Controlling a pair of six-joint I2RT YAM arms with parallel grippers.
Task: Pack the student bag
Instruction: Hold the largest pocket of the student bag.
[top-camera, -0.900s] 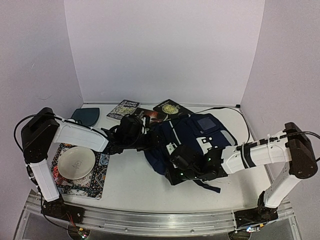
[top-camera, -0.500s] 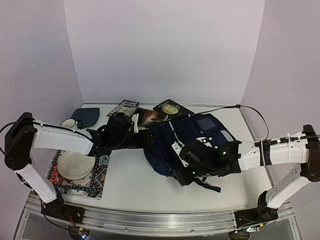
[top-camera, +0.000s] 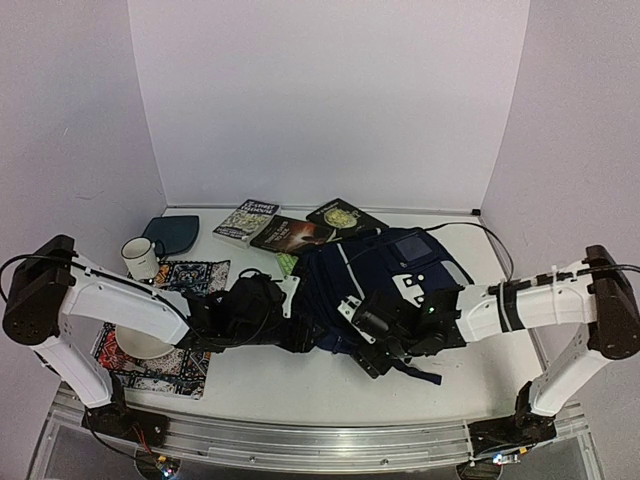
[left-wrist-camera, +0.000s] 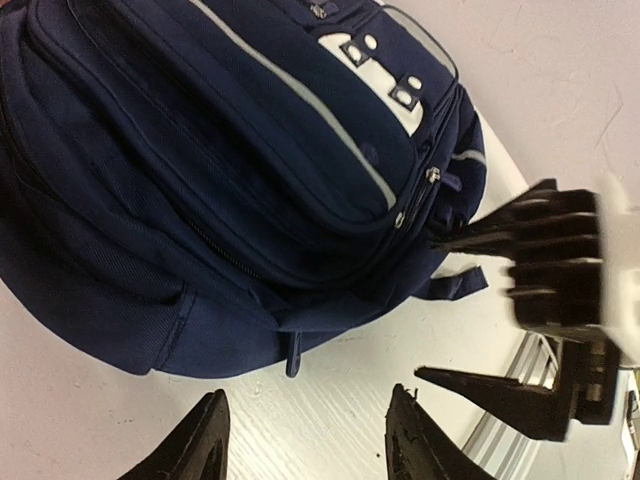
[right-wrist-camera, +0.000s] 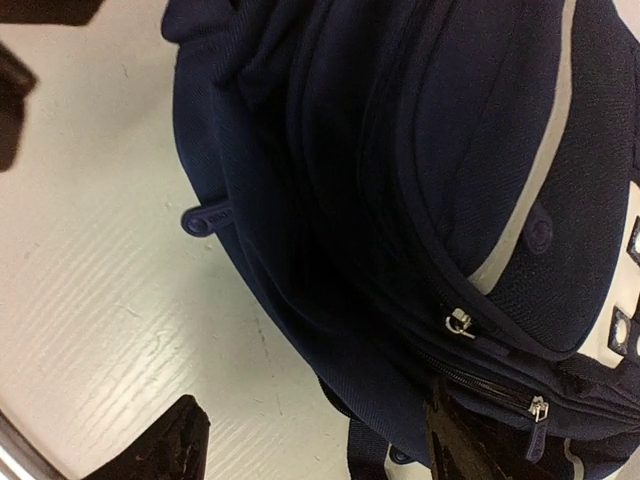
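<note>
The student bag (top-camera: 400, 262) lies flat mid-table, navy with thin white stripes and white buckle patches. My left gripper (top-camera: 296, 326) is low at the bag's near-left edge. In the left wrist view it (left-wrist-camera: 310, 442) is open and empty over bare table, just short of the bag (left-wrist-camera: 200, 150) and a small pull tab (left-wrist-camera: 291, 352). My right gripper (top-camera: 356, 342) is at the bag's near edge, close to the left one. In the right wrist view it (right-wrist-camera: 312, 450) is open, one finger over bare table and the other against the bag's (right-wrist-camera: 450, 150) zip edge, holding nothing.
Three books (top-camera: 290, 234) lie behind the bag. A dark-teal pouch (top-camera: 172, 232) and a white mug (top-camera: 139, 257) are at the back left. A patterned mat (top-camera: 190, 276) with a white plate (top-camera: 130, 342) lies under my left arm. The right gripper (left-wrist-camera: 560, 300) shows in the left wrist view.
My left arm has swung from behind the bag's left side down to its near-left edge, uncovering the mug and mat. My right gripper shifted slightly right along the bag's near edge.
</note>
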